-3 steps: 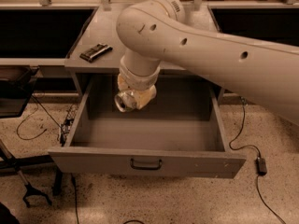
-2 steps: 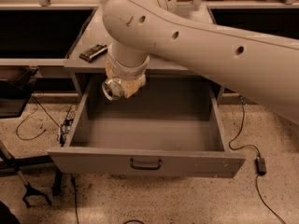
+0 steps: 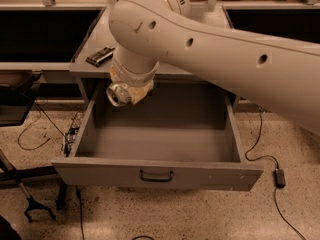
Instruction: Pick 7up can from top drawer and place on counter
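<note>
The pincer (image 3: 128, 91) at centre-left, above the open top drawer (image 3: 155, 171), is clamped on the 7up can (image 3: 118, 94). Pick looks done; placing on the table (image 3: 95, 36), upper left, remains.

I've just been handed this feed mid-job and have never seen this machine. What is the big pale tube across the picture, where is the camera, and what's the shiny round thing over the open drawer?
The big pale tube is the robot's single arm, reaching in from the right. There is only one camera. It looks down on the scene from above, and where it is mounted is not known. The gripper is at the arm's end, above the back left corner of the open drawer, and the wrist hides most of it. The shiny round thing is the end of a can that the gripper holds up in the air. The visible part of the drawer holds nothing else. A flat dark object lies on the grey counter behind. A small black box on a cable sits on the floor.
</note>
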Controlling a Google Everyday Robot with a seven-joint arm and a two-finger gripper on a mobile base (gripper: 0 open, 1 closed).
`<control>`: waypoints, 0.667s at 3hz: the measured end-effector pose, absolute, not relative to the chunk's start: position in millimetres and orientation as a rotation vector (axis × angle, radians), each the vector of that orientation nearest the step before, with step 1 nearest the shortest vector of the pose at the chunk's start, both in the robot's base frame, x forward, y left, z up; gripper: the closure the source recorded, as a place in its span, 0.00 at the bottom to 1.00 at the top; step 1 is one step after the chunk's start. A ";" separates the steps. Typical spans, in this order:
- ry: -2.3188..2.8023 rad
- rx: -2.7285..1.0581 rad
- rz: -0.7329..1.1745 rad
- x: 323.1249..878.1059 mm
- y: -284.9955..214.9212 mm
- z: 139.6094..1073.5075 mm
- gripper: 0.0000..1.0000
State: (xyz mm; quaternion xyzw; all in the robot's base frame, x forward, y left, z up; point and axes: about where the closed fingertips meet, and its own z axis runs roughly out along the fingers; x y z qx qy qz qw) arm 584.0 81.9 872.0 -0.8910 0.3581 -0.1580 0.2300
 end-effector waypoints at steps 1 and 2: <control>0.864 -2.420 -0.531 600.1 103.9 892.4 1.00; 0.750 -2.402 -0.619 626.7 132.5 917.0 1.00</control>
